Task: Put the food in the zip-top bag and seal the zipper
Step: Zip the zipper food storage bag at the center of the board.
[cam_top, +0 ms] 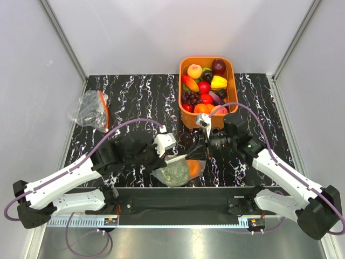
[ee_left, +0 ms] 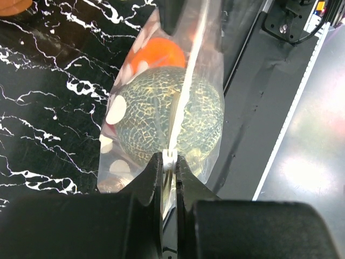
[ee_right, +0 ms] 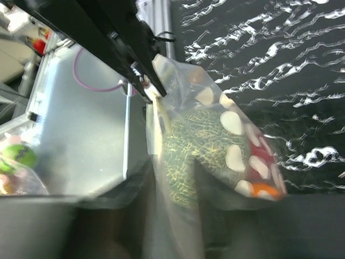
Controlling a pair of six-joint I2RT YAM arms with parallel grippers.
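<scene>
The bag [cam_top: 178, 171] sits at the near edge of the counter [cam_top: 135, 97], between the two grippers and in front of the basket [cam_top: 233, 81]. Inside it the melon [ee_left: 161, 116] fills most of the width, with the orange [ee_left: 159, 54] pressed against its far side. The right wrist view also shows a patch of red [ee_right: 262, 156] between the white dots, too blurred to name. The zipper [ee_left: 186, 81] runs as a pale strip over the top of the melon, and the left gripper [ee_left: 169, 162] is pinched tight on its near end, fingers almost touching with only the strip between them. The right gripper [cam_top: 204, 151] is at the bag's opposite end, on the basket side. The film passes down between its fingers (that view is badly smeared), and I cannot tell whether they are clamped on it or merely around it. The basket stands at the back of the counter, heaped with other toy produce. A second bag [cam_top: 90, 110], clear and empty, lies well apart at the far left corner.
</scene>
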